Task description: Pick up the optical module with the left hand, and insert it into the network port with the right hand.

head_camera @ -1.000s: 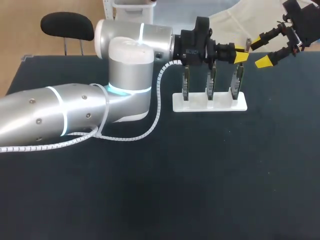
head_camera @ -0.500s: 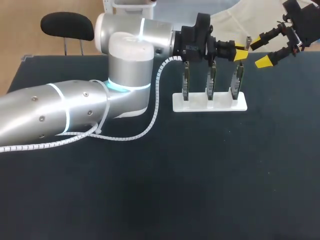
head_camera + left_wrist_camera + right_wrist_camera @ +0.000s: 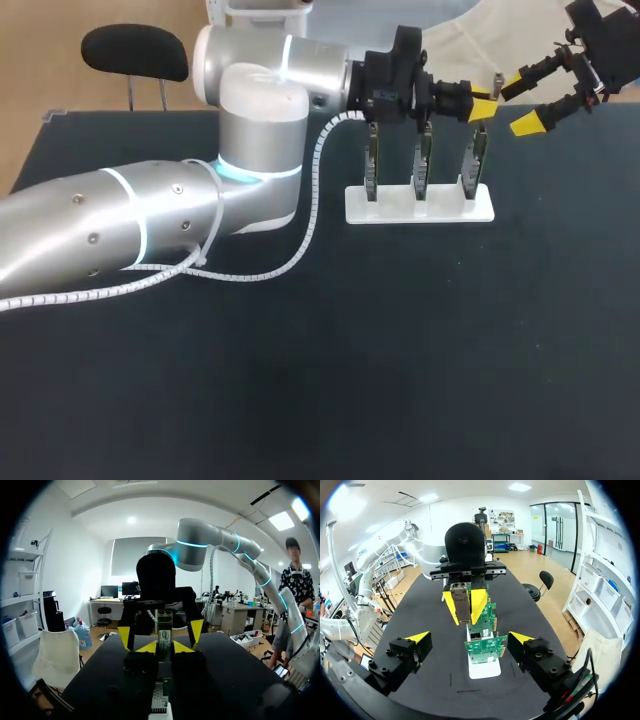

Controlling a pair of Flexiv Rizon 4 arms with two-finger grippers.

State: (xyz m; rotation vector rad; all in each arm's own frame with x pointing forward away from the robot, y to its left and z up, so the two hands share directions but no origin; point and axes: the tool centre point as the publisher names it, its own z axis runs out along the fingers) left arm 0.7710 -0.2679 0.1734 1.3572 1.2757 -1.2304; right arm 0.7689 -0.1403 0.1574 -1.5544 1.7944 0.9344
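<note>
Count: two hands, one optical module, three circuit boards, one stand. Left hand (image 3: 481, 106) is clenched on the optical module (image 3: 461, 601), a small metal block pinched between its yellow fingertips and held in the air over the top of the board at the stand's right end, not touching it. Right hand (image 3: 520, 102) hangs at the far right corner with its fingers spread wide and nothing in them, facing the left hand across the boards. The circuit boards (image 3: 422, 160) stand upright in a row, well spaced, in a white stand (image 3: 420, 210). A small grey cage on the top edge of the board nearest the right hand may be the network port (image 3: 476, 636); too small to be sure. Against a second ago, the left arm has shifted a little toward the far edge and its hand sits at the same height over the board. The right hand, boards and stand have not moved. The stand sits toward the far edge of the table (image 3: 420, 360). The wide dark stretch on its near side is bare, while the left arm's bulk and white coiled cable (image 3: 300, 250) take up the left part.
</note>
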